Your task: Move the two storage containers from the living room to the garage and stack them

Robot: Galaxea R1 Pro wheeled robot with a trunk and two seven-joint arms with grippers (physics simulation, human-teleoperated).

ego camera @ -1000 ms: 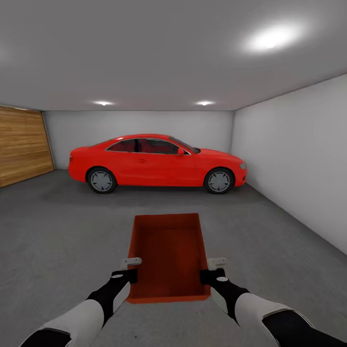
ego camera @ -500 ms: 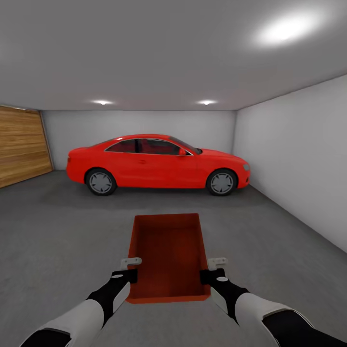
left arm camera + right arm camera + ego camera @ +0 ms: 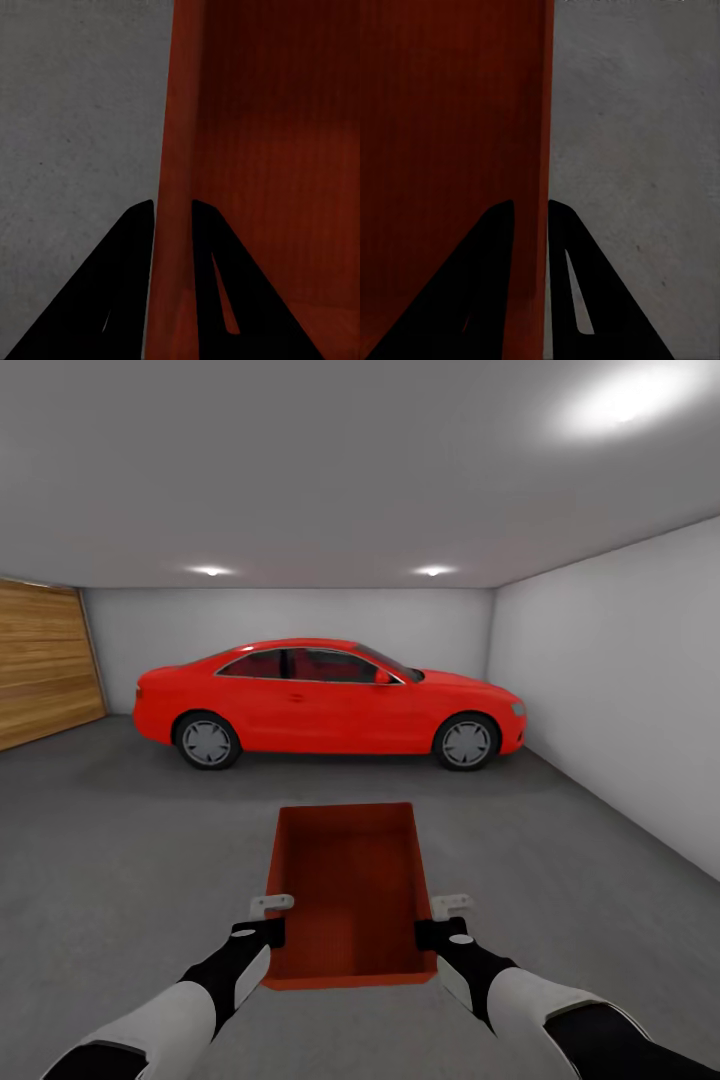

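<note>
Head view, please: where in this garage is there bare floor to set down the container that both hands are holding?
The grey floor lies bare between the container and the red car, and out to the wooden door and the white wall. The strip along the car is the tightest.

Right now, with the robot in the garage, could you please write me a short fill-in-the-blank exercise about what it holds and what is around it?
1. Both grippers, left gripper and right gripper, are shut on the walls of one orange-red open-top rectangular ____.
2. Ahead of it stands a red ____.
3. The dark grey concrete-like floor ends at a wooden plank ____ on the robot's left.

Missing words: container; car; door.
</note>
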